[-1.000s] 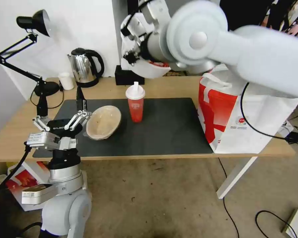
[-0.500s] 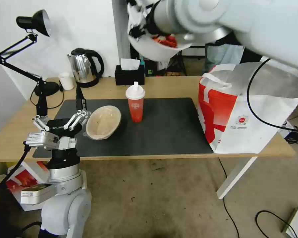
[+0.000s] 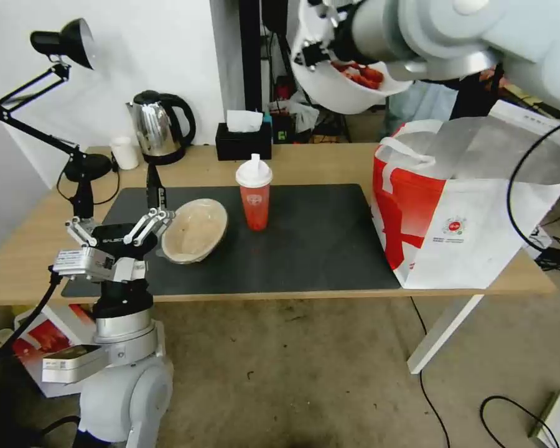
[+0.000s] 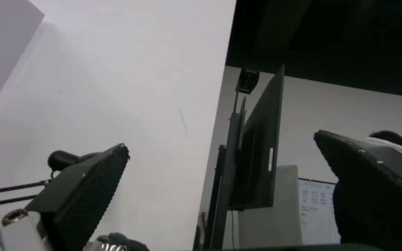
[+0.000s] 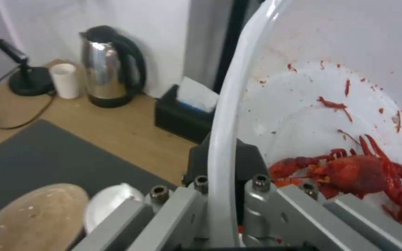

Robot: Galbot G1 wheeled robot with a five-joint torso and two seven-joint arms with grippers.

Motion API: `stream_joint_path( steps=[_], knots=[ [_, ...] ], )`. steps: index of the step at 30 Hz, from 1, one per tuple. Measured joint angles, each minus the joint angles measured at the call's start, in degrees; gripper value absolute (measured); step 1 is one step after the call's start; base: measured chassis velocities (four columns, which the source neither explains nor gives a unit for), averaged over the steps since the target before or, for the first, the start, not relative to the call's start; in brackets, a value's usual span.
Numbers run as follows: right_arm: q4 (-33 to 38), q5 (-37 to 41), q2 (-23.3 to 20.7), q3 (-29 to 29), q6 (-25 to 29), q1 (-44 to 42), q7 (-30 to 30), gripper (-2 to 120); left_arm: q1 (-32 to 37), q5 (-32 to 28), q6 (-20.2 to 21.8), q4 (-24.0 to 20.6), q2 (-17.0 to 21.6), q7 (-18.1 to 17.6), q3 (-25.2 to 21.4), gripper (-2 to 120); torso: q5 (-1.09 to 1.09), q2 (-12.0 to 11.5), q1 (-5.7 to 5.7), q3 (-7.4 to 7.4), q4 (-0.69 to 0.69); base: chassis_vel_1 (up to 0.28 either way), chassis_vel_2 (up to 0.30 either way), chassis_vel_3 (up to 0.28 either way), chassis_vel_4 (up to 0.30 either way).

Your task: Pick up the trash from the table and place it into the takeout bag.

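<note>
Right gripper point(image 3: 311, 43) raised high above the worktop point(image 3: 330, 165), pinched on the rim of the white plastic bowl point(image 3: 348, 93) with red crayfish point(image 5: 359, 172) inside; rim clamped between the fingers in the right wrist view. Bowl up in the air, left of and above the takeout bag point(image 3: 466, 218), not yet over its open top. Bag standing at the worktop's right end, partly on the black mat point(image 3: 305, 242). Red cup with white spouted lid point(image 3: 254, 193) upright on the mat. Tan pulp bowl point(image 3: 195, 230) tilted on the mat just beside the left gripper point(image 3: 115, 233), spread wide and empty at the near left edge. Kettle point(image 3: 158, 127), small white mug point(image 3: 125, 152), black tissue box point(image 3: 243, 140), desk lamp point(image 3: 62, 43) along the back.
</note>
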Motion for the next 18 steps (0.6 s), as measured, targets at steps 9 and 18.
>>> stream_joint_path(
  steps=[9, 18],
  knots=[
    [-0.3, -2.5, -5.5, -0.8, 0.0, -1.4, -1.3, 0, -0.2, -0.6, 0.0, 0.1, 1.2, 0.0, 0.0, 100, 0.01, 0.0, 0.0, 0.0, 0.0, 0.0, 0.0, 0.0, 0.0],
    [-1.3, -2.2, -8.6, 2.3, 0.0, -2.4, -1.9, 0, -1.0, -0.9, 0.1, 1.0, 1.6, 0.0, 0.5, 100, -0.02, 0.0, 0.0, 0.0, 0.01, 0.0, 0.0, 0.0, 0.0]
  ],
)
